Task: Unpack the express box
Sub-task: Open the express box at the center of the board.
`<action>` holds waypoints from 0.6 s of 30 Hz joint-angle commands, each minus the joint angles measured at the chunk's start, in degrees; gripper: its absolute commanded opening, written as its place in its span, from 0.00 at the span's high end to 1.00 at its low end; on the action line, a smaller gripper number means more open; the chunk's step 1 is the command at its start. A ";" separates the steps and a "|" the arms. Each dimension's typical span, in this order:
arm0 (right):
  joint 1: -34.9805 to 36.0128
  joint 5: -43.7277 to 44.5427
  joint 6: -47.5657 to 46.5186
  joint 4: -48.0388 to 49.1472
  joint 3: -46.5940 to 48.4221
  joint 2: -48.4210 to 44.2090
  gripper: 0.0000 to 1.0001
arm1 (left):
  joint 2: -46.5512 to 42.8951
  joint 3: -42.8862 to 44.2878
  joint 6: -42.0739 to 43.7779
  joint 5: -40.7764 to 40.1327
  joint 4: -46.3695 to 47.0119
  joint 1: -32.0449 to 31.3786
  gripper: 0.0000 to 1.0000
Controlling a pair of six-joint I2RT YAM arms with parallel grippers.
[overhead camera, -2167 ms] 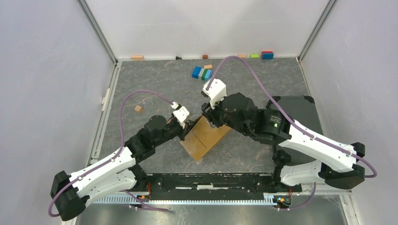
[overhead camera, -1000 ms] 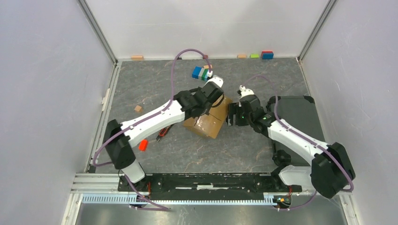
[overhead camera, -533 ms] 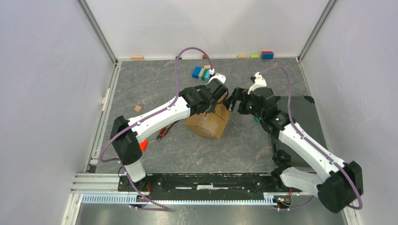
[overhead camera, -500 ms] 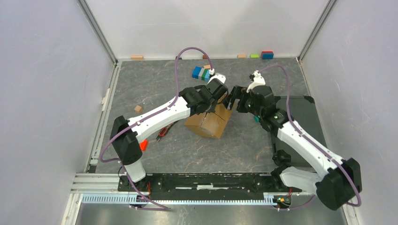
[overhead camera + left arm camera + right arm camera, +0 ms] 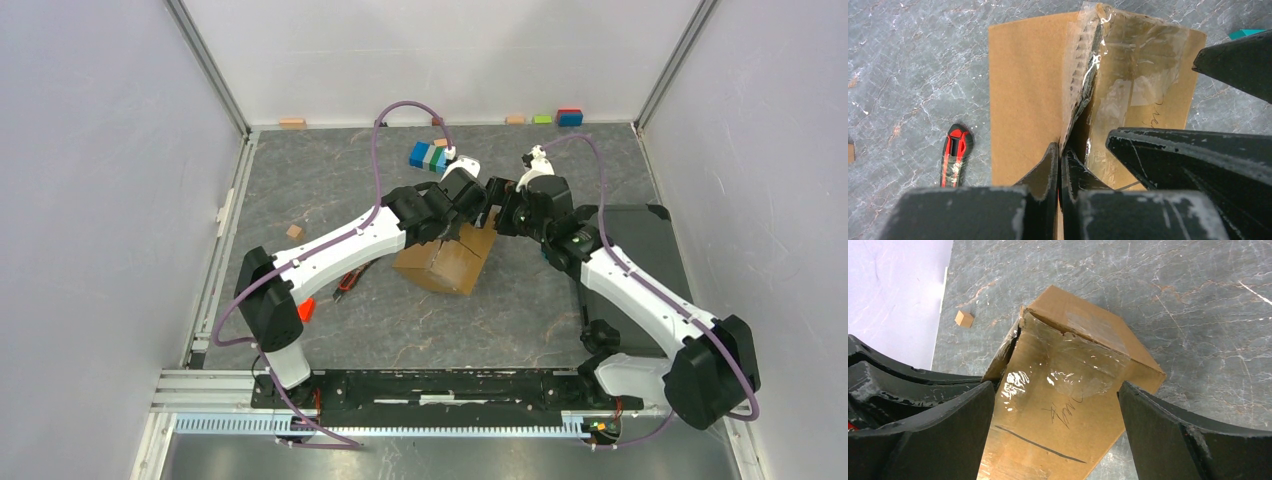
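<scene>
- Top external view: express box (image 5: 440, 268), plain brown cardboard, at the middle of the tabletop (image 5: 330, 180). Both arms reach in and meet over the box's far end.
- Express box, detail: the top flaps are parted along the centre seam, with a corrugated edge laid bare. One flap is plain. The other is covered in wrinkled clear tape and carries a handwritten scrawl and a dark line.
- Left pincer (image 5: 1060, 152): fingers together, tips set into the seam between the two flaps. Whether they nip a flap edge cannot be told.
- Right pincer (image 5: 1055, 385): fingers (image 5: 948, 430) wide apart, one on each side of the taped flap, clamped on nothing. Contact with the cardboard cannot be told.
- Black tray (image 5: 640, 235): flat, along the right edge of the tabletop, partly under the right arm.
- Toy block cluster (image 5: 427, 156): blue, green and white, near the far edge, just beyond the two wrists.
- Tan cube (image 5: 294, 231): single, toward the left edge, well apart from the box.
- Red-and-black cutter (image 5: 955, 156): lying flat on the tabletop beside the plain side of the box, not touching it.
- Red-and-blue block (image 5: 570, 117): against the far edge near the right corner, with a few other small blocks in the same row.
</scene>
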 commanded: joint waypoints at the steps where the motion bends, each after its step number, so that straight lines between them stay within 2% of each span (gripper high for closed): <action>1: 0.66 -1.14 1.61 2.65 2.17 0.61 0.02 | 0.87 -1.01 -4.58 3.01 0.49 -0.49 0.98; 9: 1.13 0.61 2.31 0.53 2.79 2.27 0.02 | 0.91 -1.13 -5.00 3.70 1.10 -0.49 0.98; 18: 3.45 5.09 2.42 -7.03 7.82 5.88 0.02 | 1.16 -1.67 -5.82 4.31 2.16 -0.58 0.98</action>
